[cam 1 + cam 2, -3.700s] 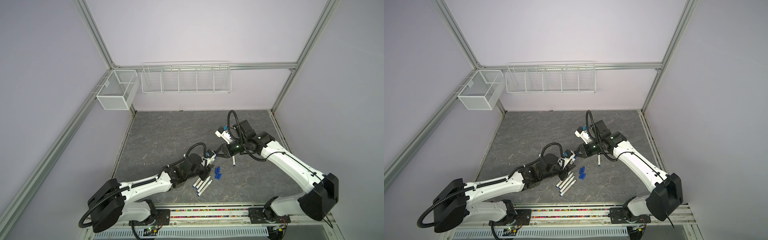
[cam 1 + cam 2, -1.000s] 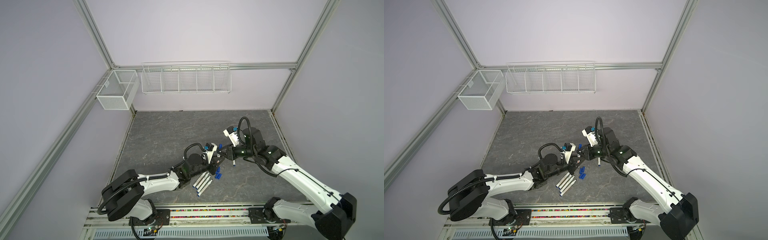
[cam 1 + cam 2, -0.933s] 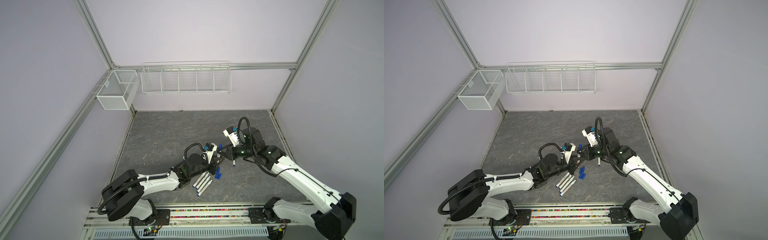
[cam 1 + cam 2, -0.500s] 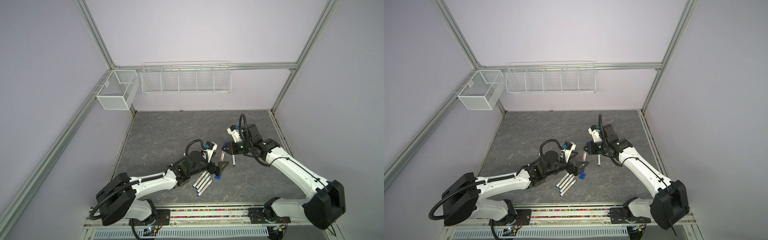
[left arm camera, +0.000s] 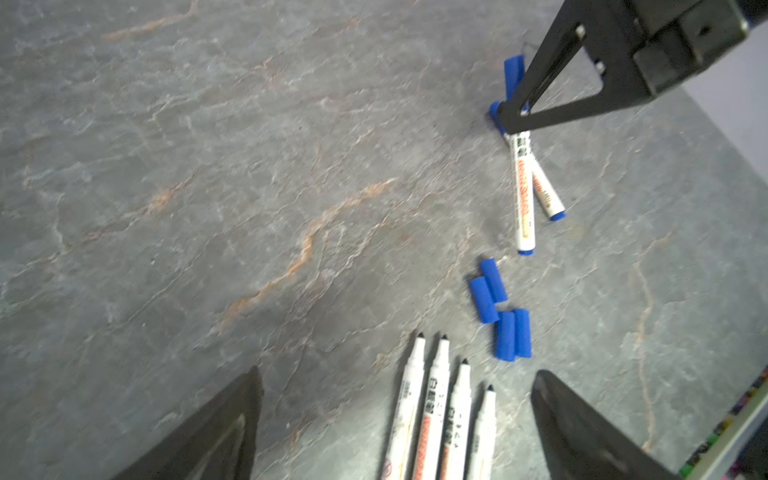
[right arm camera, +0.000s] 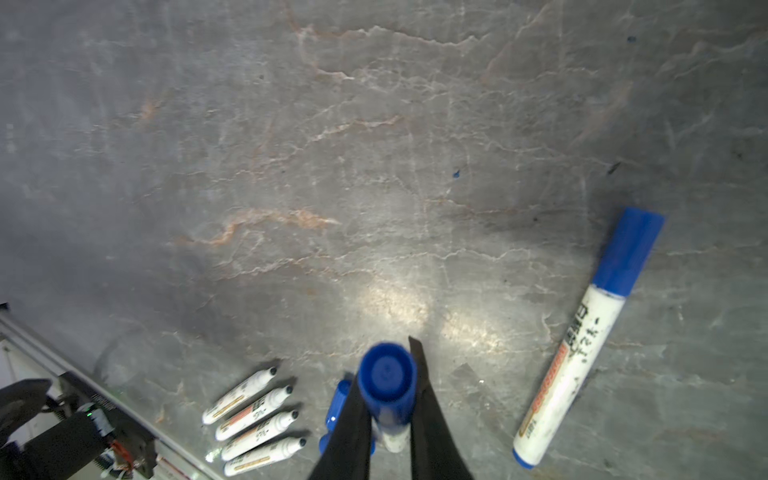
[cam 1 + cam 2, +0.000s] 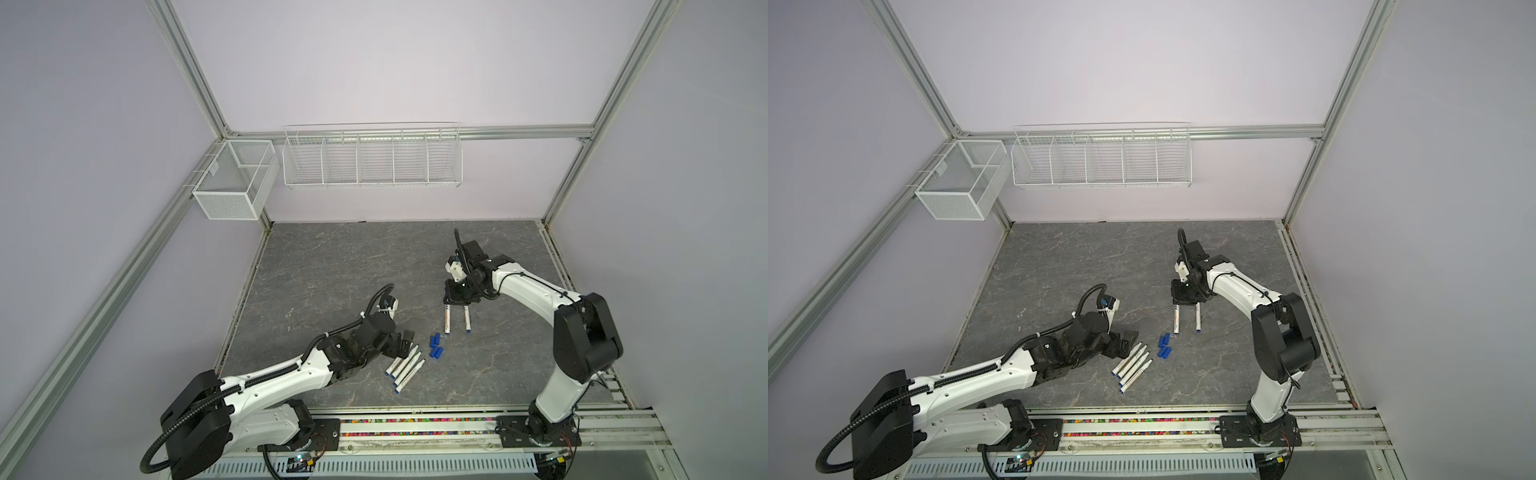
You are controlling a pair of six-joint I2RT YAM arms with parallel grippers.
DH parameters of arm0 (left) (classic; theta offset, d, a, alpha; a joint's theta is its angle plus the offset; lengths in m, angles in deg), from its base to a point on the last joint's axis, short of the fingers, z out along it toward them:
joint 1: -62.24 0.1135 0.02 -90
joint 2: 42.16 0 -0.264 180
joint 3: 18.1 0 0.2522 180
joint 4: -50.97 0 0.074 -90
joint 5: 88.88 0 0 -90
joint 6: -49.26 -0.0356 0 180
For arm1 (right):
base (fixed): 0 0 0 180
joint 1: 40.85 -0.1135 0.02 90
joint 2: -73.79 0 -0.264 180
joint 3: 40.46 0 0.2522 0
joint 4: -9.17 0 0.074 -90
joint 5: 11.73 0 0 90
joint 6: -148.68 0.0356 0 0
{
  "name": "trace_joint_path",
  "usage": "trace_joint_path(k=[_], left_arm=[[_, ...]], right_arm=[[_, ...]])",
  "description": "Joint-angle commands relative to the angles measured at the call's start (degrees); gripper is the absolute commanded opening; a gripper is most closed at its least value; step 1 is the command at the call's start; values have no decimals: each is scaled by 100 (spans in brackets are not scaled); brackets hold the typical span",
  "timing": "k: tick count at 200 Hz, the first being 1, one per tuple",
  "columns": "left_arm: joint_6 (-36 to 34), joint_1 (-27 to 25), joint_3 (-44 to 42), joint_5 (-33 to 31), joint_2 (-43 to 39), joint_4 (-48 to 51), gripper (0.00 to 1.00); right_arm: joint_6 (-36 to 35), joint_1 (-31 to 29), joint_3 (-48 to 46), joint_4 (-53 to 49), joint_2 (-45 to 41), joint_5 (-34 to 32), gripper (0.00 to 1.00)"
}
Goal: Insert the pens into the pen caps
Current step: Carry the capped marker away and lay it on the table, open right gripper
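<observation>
L gripper (image 7: 405,343): jaws spread wide, holding nothing, low over 4 uncapped pens (image 5: 434,407) lying side by side right under it, tips fwd; prob. open that far to drop round one barrel. 4 loose pen caps (image 5: 505,336) sit just past its fingertips, close for the next fit. R gripper (image 6: 388,415): pinched narrow on a capped pen (image 6: 387,374) near the cap end, barrel angled down to the table (image 6: 374,166). 2nd capped pen (image 6: 582,340) lies just beside it, so prob. the done pile
</observation>
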Motion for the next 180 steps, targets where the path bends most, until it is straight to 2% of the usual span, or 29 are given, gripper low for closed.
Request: trace_joint_path(k=[1, 51, 83, 122, 180], left_arm=[[211, 15, -46, -101, 52, 448, 100], [79, 15, 242, 237, 584, 764, 100], [8, 10, 336, 366, 775, 749, 99], [-60, 11, 387, 426, 865, 777, 98], [13, -3, 450, 644, 1205, 909, 89]], right_arm=[[-237, 34, 278, -260, 401, -287, 15], [-261, 65, 563, -308, 1043, -706, 17], [-165, 66, 562, -282, 1002, -886, 25], [-46, 65, 437, -100, 383, -817, 39], [235, 60, -444, 541, -958, -363, 39]])
